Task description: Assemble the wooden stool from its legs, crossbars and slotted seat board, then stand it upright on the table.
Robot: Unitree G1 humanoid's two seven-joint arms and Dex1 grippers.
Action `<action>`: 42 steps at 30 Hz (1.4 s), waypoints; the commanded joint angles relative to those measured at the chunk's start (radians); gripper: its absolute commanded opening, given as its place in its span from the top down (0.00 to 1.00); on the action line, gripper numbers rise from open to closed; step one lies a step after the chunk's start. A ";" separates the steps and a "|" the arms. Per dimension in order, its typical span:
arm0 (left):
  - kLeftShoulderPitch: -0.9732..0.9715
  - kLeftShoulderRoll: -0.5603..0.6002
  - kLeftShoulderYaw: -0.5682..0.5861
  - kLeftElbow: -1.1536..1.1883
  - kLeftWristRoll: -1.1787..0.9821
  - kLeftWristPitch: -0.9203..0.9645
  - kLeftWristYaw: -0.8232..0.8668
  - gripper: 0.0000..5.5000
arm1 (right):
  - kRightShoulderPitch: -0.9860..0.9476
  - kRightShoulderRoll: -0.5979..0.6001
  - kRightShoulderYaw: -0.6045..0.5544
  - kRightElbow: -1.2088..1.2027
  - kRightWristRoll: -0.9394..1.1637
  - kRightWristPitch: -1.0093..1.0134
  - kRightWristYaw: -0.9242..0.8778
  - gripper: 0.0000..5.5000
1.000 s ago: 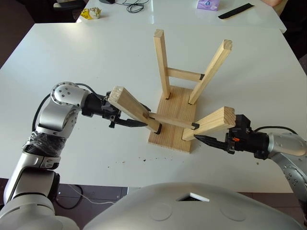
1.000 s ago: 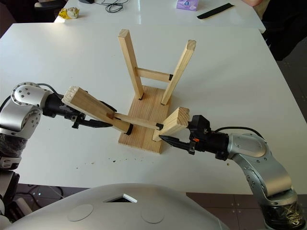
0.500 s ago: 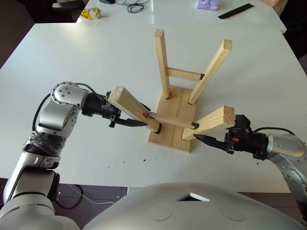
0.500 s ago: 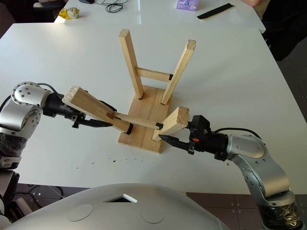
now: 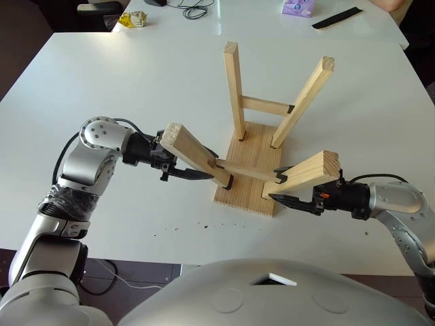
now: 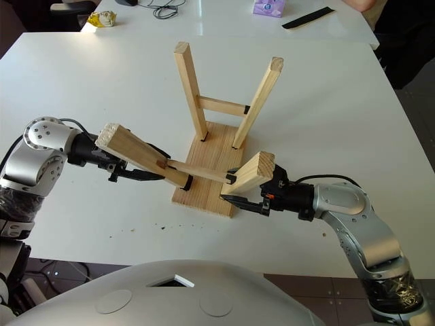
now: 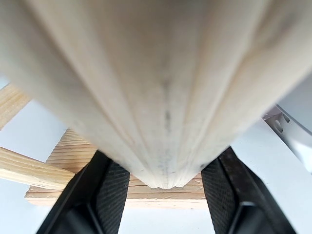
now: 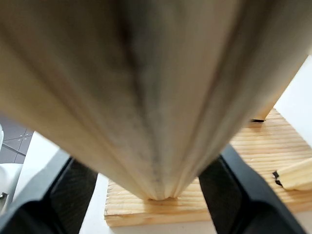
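Note:
The slotted seat board (image 5: 255, 153) lies flat on the white table. Two far legs (image 5: 234, 88) (image 5: 304, 102) stand upright in it, joined by a crossbar (image 5: 265, 106). Two near legs lean outward toward me, linked by a second crossbar (image 5: 248, 171). My left gripper (image 5: 197, 170) is shut on the left near leg (image 5: 194, 153); its fingers (image 7: 105, 190) flank that leg (image 7: 161, 73). My right gripper (image 5: 289, 197) is shut on the right near leg (image 5: 309, 171), with a finger (image 8: 73, 190) on either side of that leg (image 8: 146, 73).
At the table's far edge lie a yellow crumpled wrapper (image 5: 132, 18), cables (image 5: 190, 7), a purple box (image 5: 297, 7) and a black strip (image 5: 336, 17). Small crumbs (image 5: 204, 223) dot the table near its front edge.
The whole view has shifted slightly. My right gripper has slid a little along its leg toward the seat board. The left gripper and the stool parts hold as before.

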 commanded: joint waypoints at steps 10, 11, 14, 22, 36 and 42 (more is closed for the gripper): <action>0.058 0.044 -0.120 -0.002 0.173 0.078 0.015 0.62 | 0.026 -0.128 0.060 0.086 -0.205 -0.103 0.060 0.27; 0.056 0.048 -0.122 -0.003 0.167 0.095 0.012 0.62 | 0.021 -0.124 0.064 0.090 -0.209 -0.111 0.059 0.27; 0.046 0.045 -0.129 0.000 0.162 0.127 0.014 0.62 | 0.004 -0.109 0.073 0.097 -0.214 -0.132 0.052 0.27; 0.017 0.041 -0.199 -0.010 0.213 0.133 -0.002 0.62 | -0.031 -0.090 0.084 0.112 -0.219 -0.162 0.048 0.27; 0.051 0.052 -0.244 -0.010 0.231 0.152 0.035 0.62 | -0.042 -0.069 0.071 0.109 -0.211 -0.176 0.049 0.27; 0.064 0.056 -0.243 -0.039 0.220 0.165 0.056 0.62 | -0.019 -0.221 -0.037 0.205 -0.222 -0.178 0.150 0.27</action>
